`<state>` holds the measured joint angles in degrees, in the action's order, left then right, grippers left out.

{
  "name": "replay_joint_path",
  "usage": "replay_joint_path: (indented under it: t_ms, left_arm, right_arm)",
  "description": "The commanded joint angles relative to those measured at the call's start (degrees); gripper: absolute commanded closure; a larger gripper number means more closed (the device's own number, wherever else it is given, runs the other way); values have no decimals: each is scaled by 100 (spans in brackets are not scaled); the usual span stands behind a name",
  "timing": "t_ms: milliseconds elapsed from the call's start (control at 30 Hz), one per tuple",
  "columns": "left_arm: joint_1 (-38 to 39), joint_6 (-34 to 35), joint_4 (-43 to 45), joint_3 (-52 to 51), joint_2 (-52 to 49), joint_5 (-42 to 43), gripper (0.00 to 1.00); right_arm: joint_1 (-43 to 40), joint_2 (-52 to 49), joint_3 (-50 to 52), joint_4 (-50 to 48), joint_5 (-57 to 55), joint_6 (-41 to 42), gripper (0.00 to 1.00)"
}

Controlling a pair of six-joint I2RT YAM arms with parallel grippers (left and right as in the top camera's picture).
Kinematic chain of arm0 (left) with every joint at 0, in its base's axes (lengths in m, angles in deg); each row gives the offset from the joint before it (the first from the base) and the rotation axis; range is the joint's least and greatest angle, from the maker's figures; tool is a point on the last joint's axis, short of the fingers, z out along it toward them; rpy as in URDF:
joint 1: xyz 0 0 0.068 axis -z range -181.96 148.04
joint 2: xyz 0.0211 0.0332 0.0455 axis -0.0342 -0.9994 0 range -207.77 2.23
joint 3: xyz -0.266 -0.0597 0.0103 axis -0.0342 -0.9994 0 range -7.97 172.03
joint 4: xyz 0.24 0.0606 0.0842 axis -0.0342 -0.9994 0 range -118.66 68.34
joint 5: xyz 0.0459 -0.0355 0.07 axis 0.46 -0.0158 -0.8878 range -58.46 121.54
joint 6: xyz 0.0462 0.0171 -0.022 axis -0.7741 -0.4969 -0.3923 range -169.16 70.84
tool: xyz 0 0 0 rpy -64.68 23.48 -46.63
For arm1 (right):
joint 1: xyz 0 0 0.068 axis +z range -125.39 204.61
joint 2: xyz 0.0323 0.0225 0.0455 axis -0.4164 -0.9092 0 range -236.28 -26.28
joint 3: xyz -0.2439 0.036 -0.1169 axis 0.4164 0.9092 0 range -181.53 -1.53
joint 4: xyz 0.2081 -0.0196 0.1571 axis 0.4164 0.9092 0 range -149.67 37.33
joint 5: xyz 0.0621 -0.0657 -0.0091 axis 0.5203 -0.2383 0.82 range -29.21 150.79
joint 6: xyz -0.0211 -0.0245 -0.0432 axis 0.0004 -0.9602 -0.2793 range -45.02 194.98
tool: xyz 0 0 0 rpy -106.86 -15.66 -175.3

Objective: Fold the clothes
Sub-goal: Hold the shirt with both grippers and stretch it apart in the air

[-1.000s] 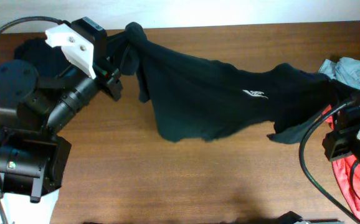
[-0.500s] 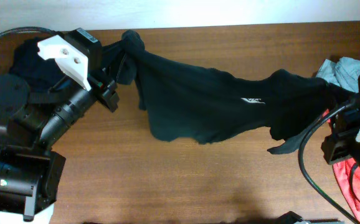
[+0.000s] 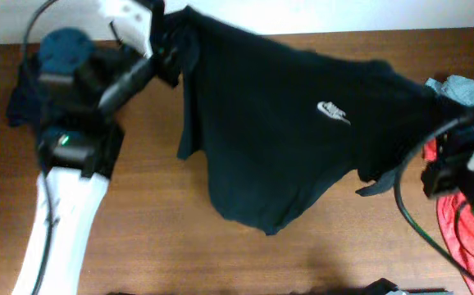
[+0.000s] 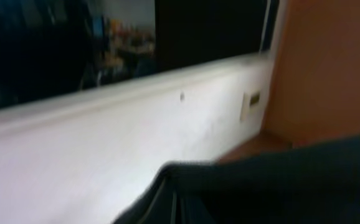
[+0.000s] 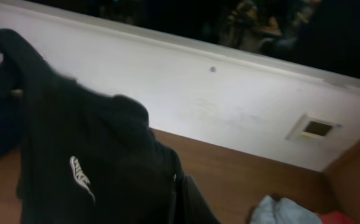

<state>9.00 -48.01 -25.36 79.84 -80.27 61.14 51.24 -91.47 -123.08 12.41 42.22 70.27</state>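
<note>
Hanging stretched between the two arms, the black T-shirt (image 3: pixel 270 139) is seen spread wide over the table (image 3: pixel 221 262) in the overhead view. Its white logo (image 3: pixel 331 111) is turned up toward the camera, right of the middle. One upper corner is bunched at the left gripper (image 3: pixel 170 51) near the table's far edge, left of the middle. The jaws there are closed together and clamped on that fabric. The opposite end is drawn to the right gripper (image 3: pixel 448 123) at the right side of the table, and those jaws are likewise pressed together on the shirt. The lower edge sags to a point toward the near side; whether it touches the wood cannot be told.

A dark navy garment (image 3: pixel 17 102) is lying at the far left, partly covered by the left arm. A grey-blue garment (image 3: pixel 460 85) is found at the far right edge, just beyond the shirt's end. A red garment (image 3: pixel 454 242) is lying below it, under the right arm and its cable.

In the left wrist view, which is blurred, only dark fabric is shown low in the frame against a white wall (image 4: pixel 105 143). In the right wrist view the shirt is shown draped with the logo at lower left, and the grey-blue garment is glimpsed at the bottom right.
</note>
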Motion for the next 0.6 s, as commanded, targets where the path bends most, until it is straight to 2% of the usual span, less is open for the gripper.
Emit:
replay_joint_path:
  t_ms: [0,167,233,333,567]
  left_arm:
    - [111,341,940,76,-678,-52,100]
    - [240,339,2973,164,-1554,-55,100]
    - [238,376,3322,273,-1733,-55,100]
    - [238,402,3115,393,-1781,-57,100]
    - [201,66,1860,404,-1294,-57,100]
  right_arm:
    - [31,-339,-63,-181,-776,48,96]
    - [11,-903,-63,-1121,-1513,-673,96]
    - [-103,-1145,-63,-1589,-1554,-920,96]
    - [-280,-1480,-66,-1993,-1434,-1012,96]
    - [-319,-1539,-66,-1751,-1163,-979,96]
